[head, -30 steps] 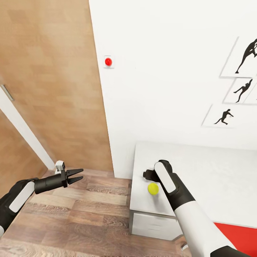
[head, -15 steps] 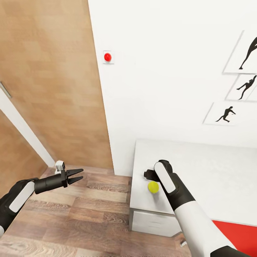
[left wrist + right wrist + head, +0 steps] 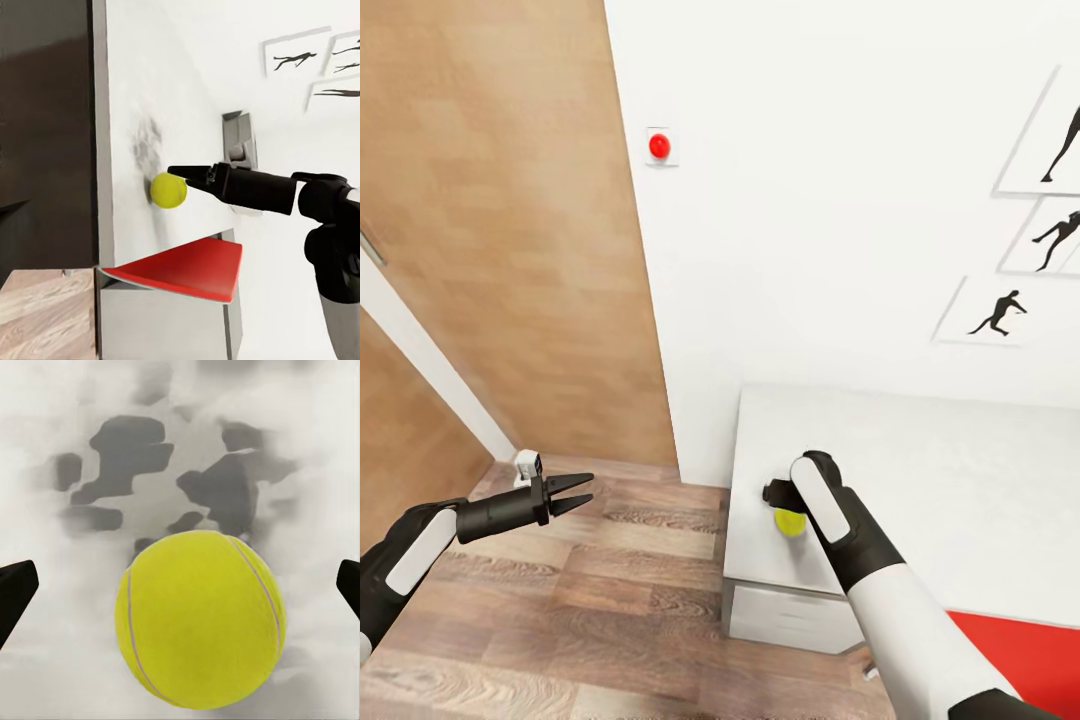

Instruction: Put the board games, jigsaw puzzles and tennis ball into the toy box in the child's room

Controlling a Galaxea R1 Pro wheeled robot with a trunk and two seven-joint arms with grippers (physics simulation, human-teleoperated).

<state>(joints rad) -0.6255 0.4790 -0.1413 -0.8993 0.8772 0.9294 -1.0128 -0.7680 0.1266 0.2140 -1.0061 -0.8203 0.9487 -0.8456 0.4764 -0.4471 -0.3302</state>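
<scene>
Marbled table underlies the tennis ball, centred between the spread right gripper; closing comes next.

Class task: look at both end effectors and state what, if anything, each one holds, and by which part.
Nothing is held. The right end effector is open, with the small yellow-green tennis ball lying between its fingers, untouched. The left end effector hangs open over the floor.
</scene>
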